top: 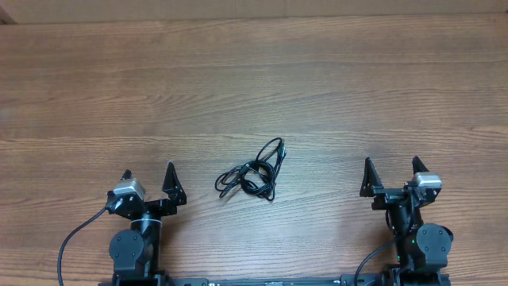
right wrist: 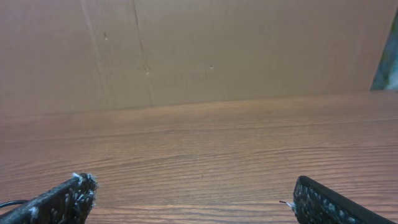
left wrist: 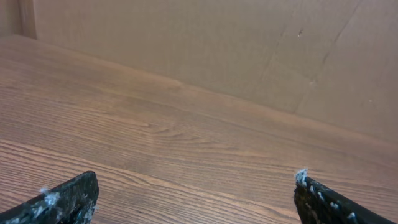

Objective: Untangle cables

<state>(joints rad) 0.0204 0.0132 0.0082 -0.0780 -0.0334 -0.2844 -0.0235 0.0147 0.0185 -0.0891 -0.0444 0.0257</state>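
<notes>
Overhead: cables [top: 254, 176] lie bunched at frame centre on the surface [top: 254, 71]. The left claw [top: 148, 170], lower left, and the right claw [top: 390, 162], lower right, are both spread, empty and well apart from them.
Left wrist: no cables in sight.
Right wrist: a bit of black cable at the lower left edge.
Risk, as we judge it: a blind pinch grabs several strands and tightens the tangle.

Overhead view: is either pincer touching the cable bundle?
No, the cables lie bunched on the table between the left pincer and right pincer, apart from both.
</notes>
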